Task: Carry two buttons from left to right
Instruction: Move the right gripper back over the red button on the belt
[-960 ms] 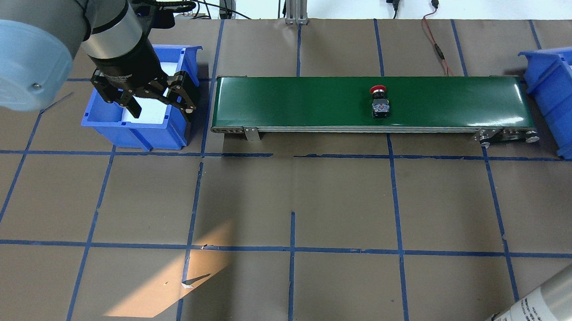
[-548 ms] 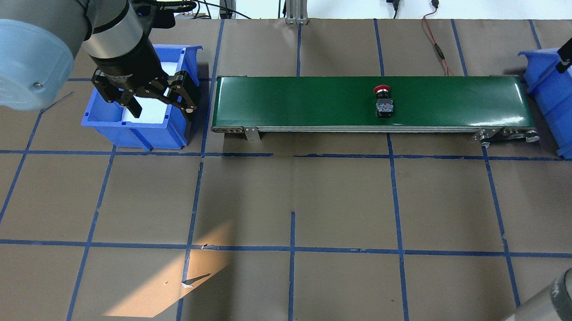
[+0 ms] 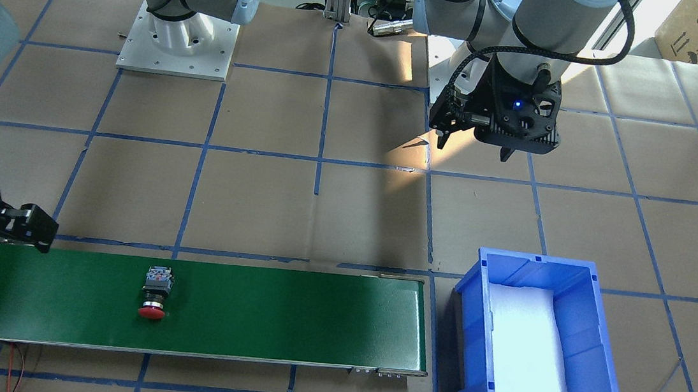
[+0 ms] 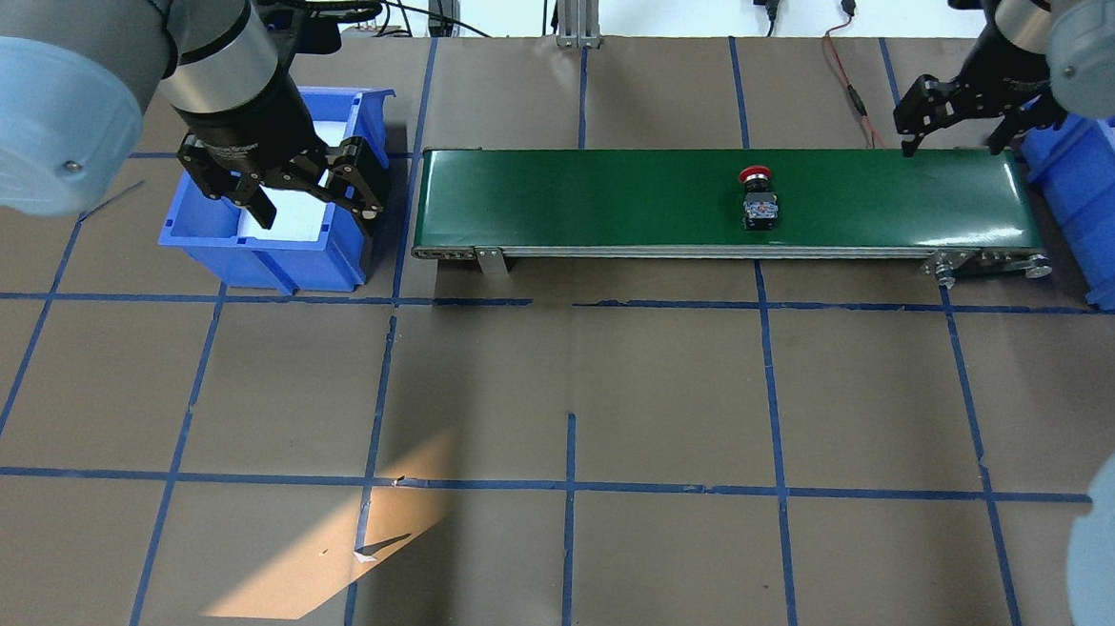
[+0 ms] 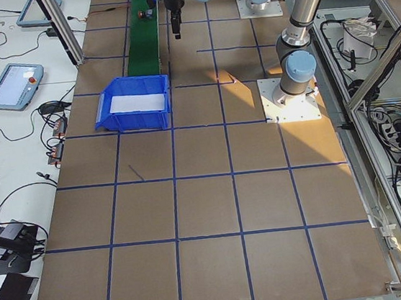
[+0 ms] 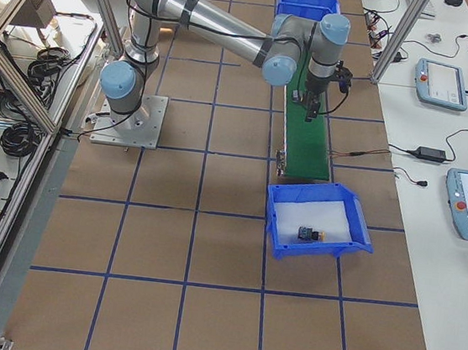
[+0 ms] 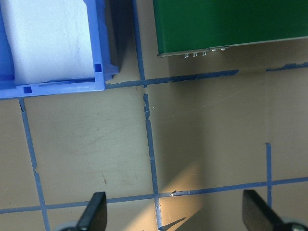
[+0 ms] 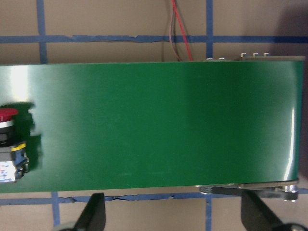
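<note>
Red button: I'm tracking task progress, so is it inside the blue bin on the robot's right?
No, the red button lies on the green conveyor belt, apart from the right blue bin.

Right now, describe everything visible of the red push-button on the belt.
The red push-button lies on its side on the green conveyor belt, right of its middle in the overhead view. It has a red mushroom cap, a silvery collar and a black-grey blocky body with blue bits. The cap points away from the robot. Only the belt touches it.
</note>
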Robot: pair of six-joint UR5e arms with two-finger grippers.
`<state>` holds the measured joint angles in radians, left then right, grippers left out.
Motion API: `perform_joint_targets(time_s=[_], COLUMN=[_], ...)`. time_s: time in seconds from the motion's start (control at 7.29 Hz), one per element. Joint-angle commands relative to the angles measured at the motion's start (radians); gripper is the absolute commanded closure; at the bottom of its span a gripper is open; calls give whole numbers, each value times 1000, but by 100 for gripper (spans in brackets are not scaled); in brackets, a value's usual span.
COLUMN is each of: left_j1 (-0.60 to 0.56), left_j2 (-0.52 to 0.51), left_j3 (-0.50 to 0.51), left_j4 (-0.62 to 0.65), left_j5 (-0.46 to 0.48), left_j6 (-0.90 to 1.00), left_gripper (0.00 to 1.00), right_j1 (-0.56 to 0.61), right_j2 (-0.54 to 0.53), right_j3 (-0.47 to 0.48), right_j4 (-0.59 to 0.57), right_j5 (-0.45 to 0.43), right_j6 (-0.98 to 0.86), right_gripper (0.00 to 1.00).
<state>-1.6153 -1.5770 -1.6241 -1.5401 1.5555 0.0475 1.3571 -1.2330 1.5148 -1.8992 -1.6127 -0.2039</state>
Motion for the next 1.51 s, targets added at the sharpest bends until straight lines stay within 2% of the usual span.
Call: perform_joint_targets(time_s=[0.0, 0.82, 1.37], left_j1=[0, 0, 0], left_j2=[0, 0, 0], left_j3=[0, -2, -2], left_j4=[0, 2, 2], left_j5=[0, 0, 0], left_j6=[0, 0, 0], left_gripper=[0, 0, 0], right_j1=[31, 30, 33], right_j2=[-34, 47, 46], right_j3=[60, 62, 62], right_j4=[-23, -52, -52], right_j5=[2, 13, 13], right_j6=[46, 24, 32], right_gripper=[0, 0, 0])
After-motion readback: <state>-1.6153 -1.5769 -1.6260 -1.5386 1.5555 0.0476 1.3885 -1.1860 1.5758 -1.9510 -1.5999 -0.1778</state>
